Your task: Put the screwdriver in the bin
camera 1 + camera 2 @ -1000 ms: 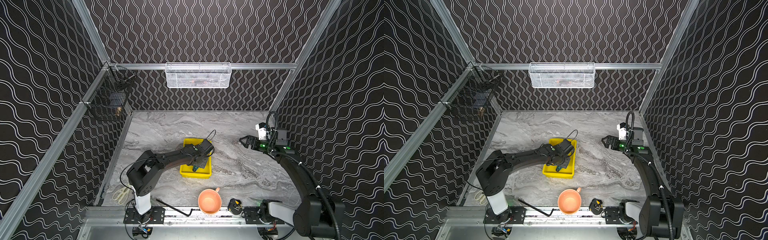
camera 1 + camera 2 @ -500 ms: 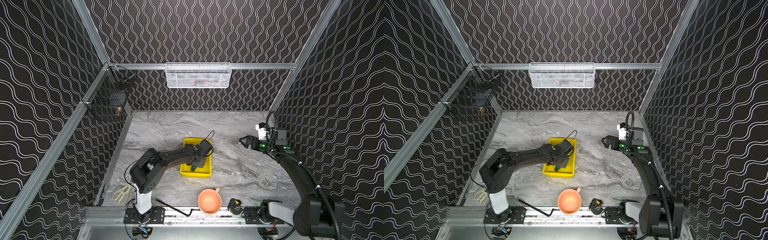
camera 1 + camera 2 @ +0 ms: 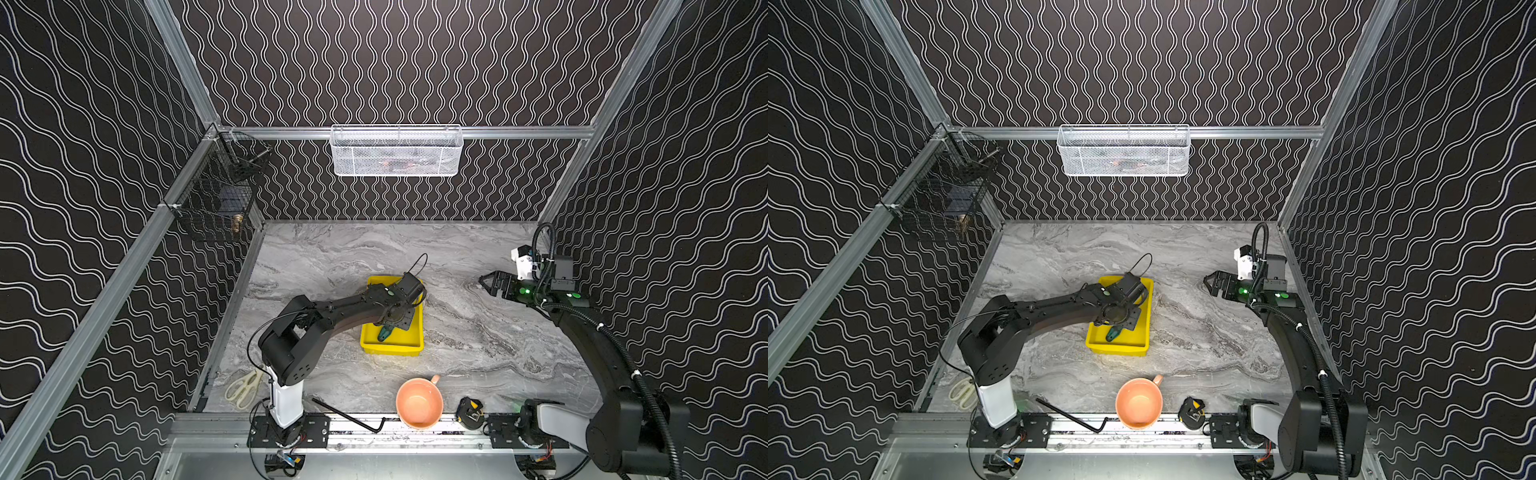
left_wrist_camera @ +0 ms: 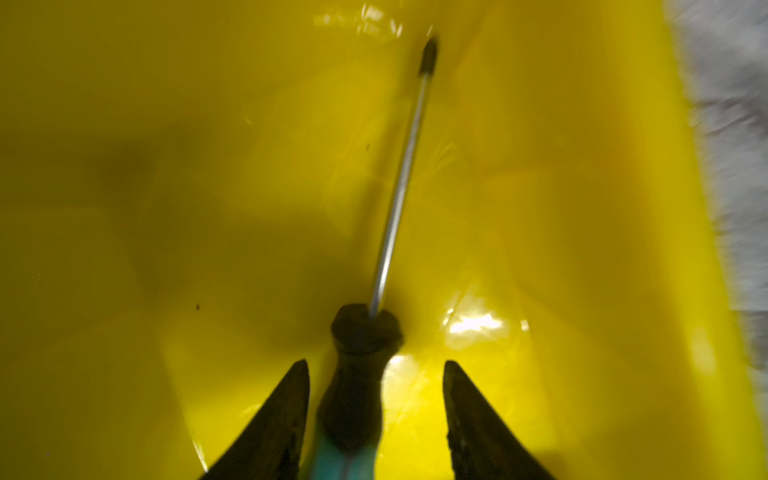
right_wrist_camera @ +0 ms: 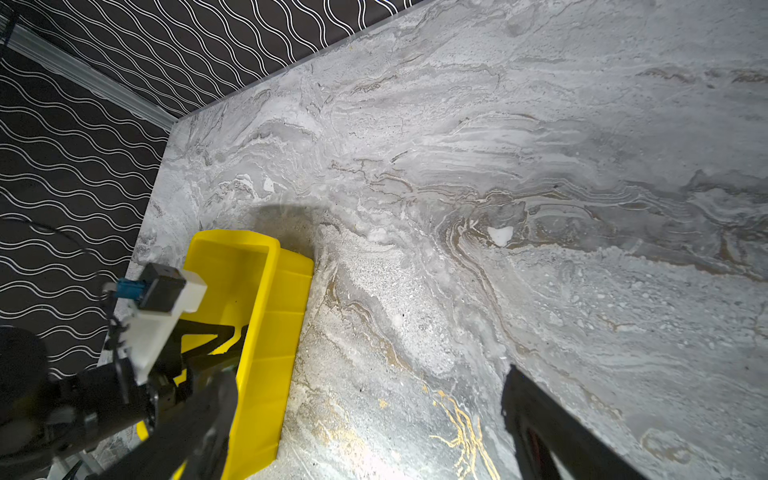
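The screwdriver (image 4: 357,374), with its teal and black handle and thin metal shaft, lies on the floor of the yellow bin (image 4: 208,166). My left gripper (image 4: 375,362) is low inside the bin and open. Its fingers stand on either side of the handle, with a clear gap on one side. In both top views the teal handle end (image 3: 385,332) (image 3: 1113,333) pokes out from under the left gripper (image 3: 395,322) (image 3: 1121,322) in the bin (image 3: 390,348) (image 3: 1117,349). My right gripper (image 3: 484,282) (image 3: 1208,282) (image 5: 368,372) hovers open and empty over the marble, right of the bin (image 5: 282,316).
An orange cup (image 3: 419,402), a black hex key (image 3: 353,417), a small black-and-yellow tape measure (image 3: 469,412) and pale scissors (image 3: 245,388) lie along the front edge. A white mesh basket (image 3: 397,151) hangs on the back wall and a black wire basket (image 3: 216,203) on the left wall.
My left gripper's jaws have spread apart and let go of the screwdriver inside the bin. The right arm has not moved.
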Robot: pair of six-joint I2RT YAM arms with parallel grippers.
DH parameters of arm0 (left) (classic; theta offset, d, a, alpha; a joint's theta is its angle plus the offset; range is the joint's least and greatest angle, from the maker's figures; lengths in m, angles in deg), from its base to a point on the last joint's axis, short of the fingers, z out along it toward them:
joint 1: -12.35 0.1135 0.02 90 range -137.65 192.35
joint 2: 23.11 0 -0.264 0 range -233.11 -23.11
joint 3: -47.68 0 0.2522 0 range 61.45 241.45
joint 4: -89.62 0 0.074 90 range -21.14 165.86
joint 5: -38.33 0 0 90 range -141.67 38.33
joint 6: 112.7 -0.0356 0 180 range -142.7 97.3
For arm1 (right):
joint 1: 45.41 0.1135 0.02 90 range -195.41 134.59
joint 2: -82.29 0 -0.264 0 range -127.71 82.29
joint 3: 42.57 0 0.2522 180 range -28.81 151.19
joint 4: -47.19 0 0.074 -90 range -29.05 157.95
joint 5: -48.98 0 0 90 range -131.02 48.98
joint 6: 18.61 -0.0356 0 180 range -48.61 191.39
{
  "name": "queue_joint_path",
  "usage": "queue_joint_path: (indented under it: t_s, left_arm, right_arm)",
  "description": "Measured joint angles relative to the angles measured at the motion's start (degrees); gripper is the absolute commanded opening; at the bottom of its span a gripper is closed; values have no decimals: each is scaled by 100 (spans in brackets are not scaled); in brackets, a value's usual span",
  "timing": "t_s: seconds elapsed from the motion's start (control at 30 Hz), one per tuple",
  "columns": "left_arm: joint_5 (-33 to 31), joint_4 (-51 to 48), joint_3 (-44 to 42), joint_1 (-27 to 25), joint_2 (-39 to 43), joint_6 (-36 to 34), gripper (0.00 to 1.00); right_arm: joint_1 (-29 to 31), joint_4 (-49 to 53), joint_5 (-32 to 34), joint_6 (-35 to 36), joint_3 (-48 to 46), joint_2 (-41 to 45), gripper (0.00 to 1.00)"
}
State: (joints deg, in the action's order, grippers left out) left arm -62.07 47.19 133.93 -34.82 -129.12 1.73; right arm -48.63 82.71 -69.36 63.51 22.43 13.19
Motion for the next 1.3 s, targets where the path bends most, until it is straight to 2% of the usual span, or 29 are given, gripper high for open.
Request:
queue_joint_path:
  t_s: [0.17,0.27,0.33,0.5,0.67,0.77,0.9,1.07,1.17,1.3]
  left_arm:
    - [33,-107,387,4,289,-68,75]
    - [15,-271,564,7,529,-125,86]
    - [-57,-404,684,39,769,-234,99]
    - [-358,-431,614,343,1626,-518,99]
    - [-651,-24,114,1082,2656,-811,99]
    - [-1029,479,-420,1484,3195,-977,99]
    - [-1333,1364,-1344,1993,3676,-1276,99]
    - [-1311,2920,-2608,2699,3786,-1845,99]
    - [-1268,3860,-3355,2973,3648,-2271,99]
    - [-1123,4780,-3875,3412,3340,-2472,99]
  right_arm:
    - [0,15,-2,0,35,11,99]
    - [0,15,-4,-2,66,33,99]
    - [0,13,-22,-4,85,42,99]
    - [0,-13,-70,-39,188,39,99]
    - [-11,-289,-72,-297,452,-9,99]
    - [-17,-651,149,-595,503,52,99]
    - [-22,-1333,745,-927,315,424,99]
    - [-22,-1912,1921,-964,-192,776,99]
    - [-22,-2354,2505,-743,-776,931,99]
    - [-22,-3032,3082,-365,-1659,1023,99]
